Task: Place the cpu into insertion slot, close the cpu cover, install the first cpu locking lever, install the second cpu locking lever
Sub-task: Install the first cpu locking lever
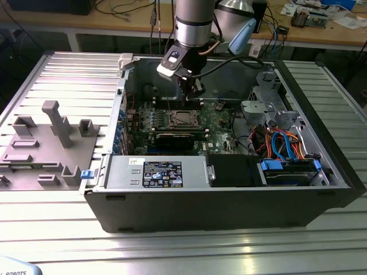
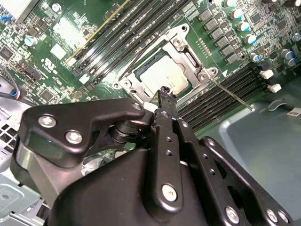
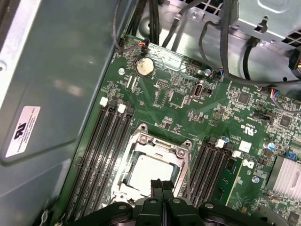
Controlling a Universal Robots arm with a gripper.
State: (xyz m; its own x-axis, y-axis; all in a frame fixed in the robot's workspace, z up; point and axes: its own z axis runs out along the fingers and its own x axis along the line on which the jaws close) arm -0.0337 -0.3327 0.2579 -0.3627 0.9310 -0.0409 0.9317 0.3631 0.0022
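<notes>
- Cpu [image 2: 164,77] lies flat in its socket on the board, mid-way across the open computer case [image 1: 229,195].
- Cpu cover [image 3: 160,145] looks folded down around it, so I judge the first lever step is in hand.
- Fingers [image 3: 155,184] are clenched together and empty, tips at the socket's edge; whether they touch it I cannot tell.
- Locking lever [image 2: 230,94] juts out unlatched; seating it calls for a steady, well-aimed push.
- Arm [image 1: 192,23] stands near-vertical, reaching down into the case.
</notes>
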